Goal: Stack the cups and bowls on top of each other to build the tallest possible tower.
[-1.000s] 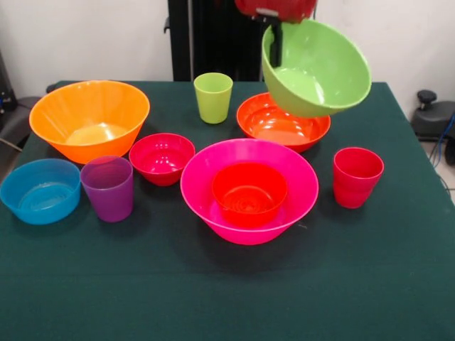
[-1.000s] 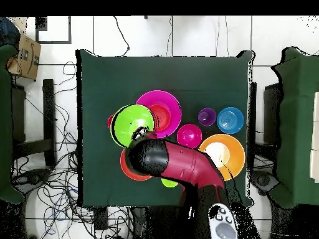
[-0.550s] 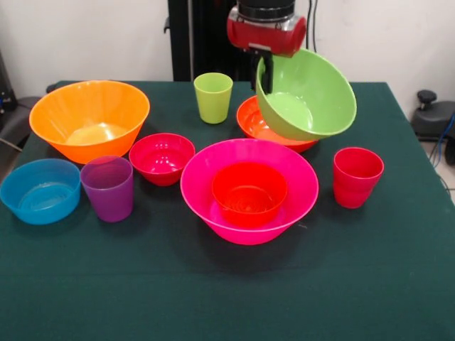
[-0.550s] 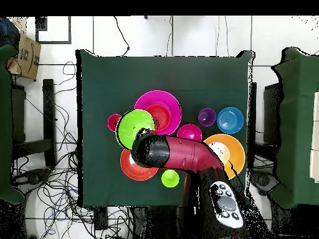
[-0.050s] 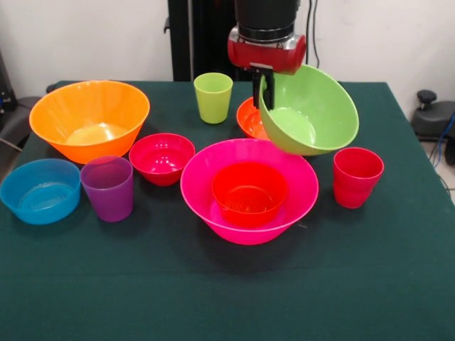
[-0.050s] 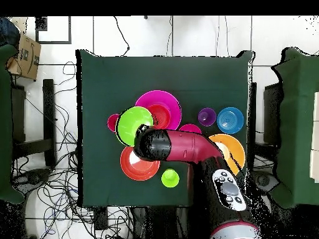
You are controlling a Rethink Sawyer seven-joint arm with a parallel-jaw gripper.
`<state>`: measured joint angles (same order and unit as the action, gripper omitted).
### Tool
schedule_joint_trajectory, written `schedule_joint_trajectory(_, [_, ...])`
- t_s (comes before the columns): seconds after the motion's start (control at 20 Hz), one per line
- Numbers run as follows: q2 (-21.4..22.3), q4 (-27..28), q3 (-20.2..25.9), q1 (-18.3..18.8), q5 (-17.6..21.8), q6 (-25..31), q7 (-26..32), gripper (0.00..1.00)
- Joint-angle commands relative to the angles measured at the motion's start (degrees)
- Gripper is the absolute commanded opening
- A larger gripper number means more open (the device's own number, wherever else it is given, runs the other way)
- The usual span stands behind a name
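Black-fingered gripper (image 5: 264, 85) clamped on the rim of the glossy green plastic bowl (image 5: 310, 111), carrying it tilted above the table.

The bowl hangs over the far-right edge of the wide pink plastic bowl (image 5: 206, 192), which holds a small orange bowl (image 5: 249, 193); the orange-red bowl (image 5: 250, 117) sits behind, the red translucent cup (image 5: 357, 177) beside.

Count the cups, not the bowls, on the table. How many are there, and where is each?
3. The lime green cup stands at the back, the purple cup front left beside the blue bowl, the red cup at right.
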<state>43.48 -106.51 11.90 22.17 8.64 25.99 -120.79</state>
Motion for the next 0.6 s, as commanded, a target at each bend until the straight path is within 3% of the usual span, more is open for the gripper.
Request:
schedule_joint_trajectory(0.05, [-1.32,7.51,7.11,1.79,4.61,6.55,10.24,0.0])
schedule_joint_trajectory(0.6, [-3.73,11.5,10.0,4.32,6.59,9.12,12.38,0.0])
